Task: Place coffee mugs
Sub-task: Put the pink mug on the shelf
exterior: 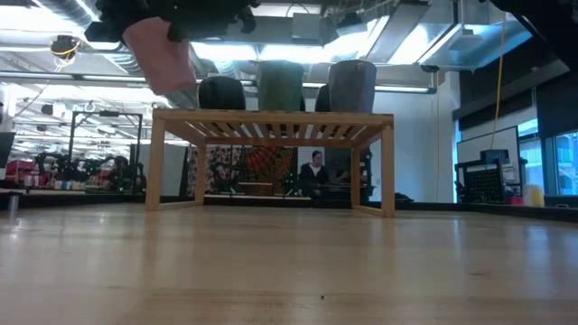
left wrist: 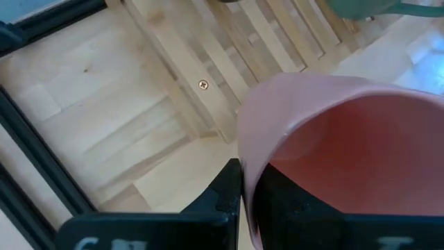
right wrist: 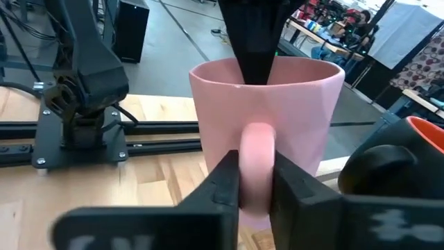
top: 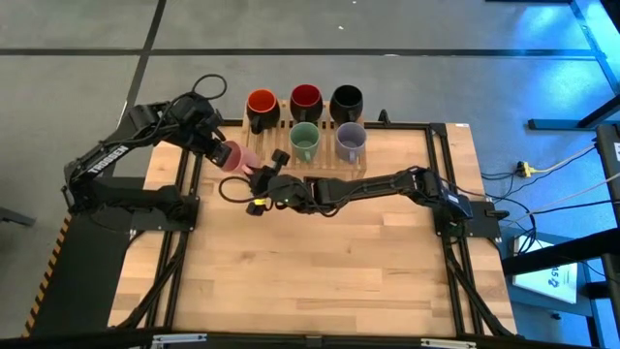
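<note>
- Pink mug (top: pixel 235 156): held in the air above the table (top: pixel 320 271), just off the left end of the wooden slatted rack (top: pixel 320 165); gripped by both arms at once.
- Left gripper (top: pixel 225 153): closed on the pink mug's rim, one finger (left wrist: pixel 225 198) outside the wall, the other inside the cup.
- Right gripper (top: pixel 260 177): fingers (right wrist: pixel 222 184) pinched narrow on the pink mug's handle; this arm reaches across the table from the right.
- Green mug (top: pixel 304 142): front row of the rack, middle place.
- Lavender mug (top: pixel 350 142): front row, right of the green mug.
- Orange mug (top: pixel 262 107): back row, left end.
- Dark red mug (top: pixel 305 101): back row, middle.
- Black mug (top: pixel 346 102): back row, right end.
- Front-row left place of the rack: bare slats, beside the hanging pink mug.
- Person (exterior: pixel 313 171): seated in the room behind, seen under the rack in the low view.
</note>
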You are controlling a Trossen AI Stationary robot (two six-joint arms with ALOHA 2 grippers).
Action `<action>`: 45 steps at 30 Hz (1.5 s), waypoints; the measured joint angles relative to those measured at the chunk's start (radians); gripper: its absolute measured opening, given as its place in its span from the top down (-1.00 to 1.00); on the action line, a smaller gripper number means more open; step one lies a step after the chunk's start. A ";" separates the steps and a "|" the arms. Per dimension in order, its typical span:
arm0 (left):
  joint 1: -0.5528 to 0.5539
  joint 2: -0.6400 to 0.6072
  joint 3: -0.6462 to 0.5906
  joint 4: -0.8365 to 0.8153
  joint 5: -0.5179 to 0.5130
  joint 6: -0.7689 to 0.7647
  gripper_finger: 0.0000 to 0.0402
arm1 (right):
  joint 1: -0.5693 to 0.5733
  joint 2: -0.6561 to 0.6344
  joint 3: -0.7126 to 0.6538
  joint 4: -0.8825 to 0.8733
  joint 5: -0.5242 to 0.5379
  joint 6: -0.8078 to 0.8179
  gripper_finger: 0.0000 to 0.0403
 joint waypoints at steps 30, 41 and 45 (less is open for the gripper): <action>-0.001 -0.210 0.234 0.130 -0.068 0.224 0.46 | 0.123 0.048 0.035 0.094 0.615 0.360 0.90; 0.000 -0.211 0.234 0.136 -0.069 0.228 0.45 | 0.080 0.145 0.034 0.296 0.724 0.355 0.90; 0.000 -0.211 0.234 0.136 -0.070 0.228 0.45 | 0.055 0.157 0.035 0.309 0.694 0.355 0.90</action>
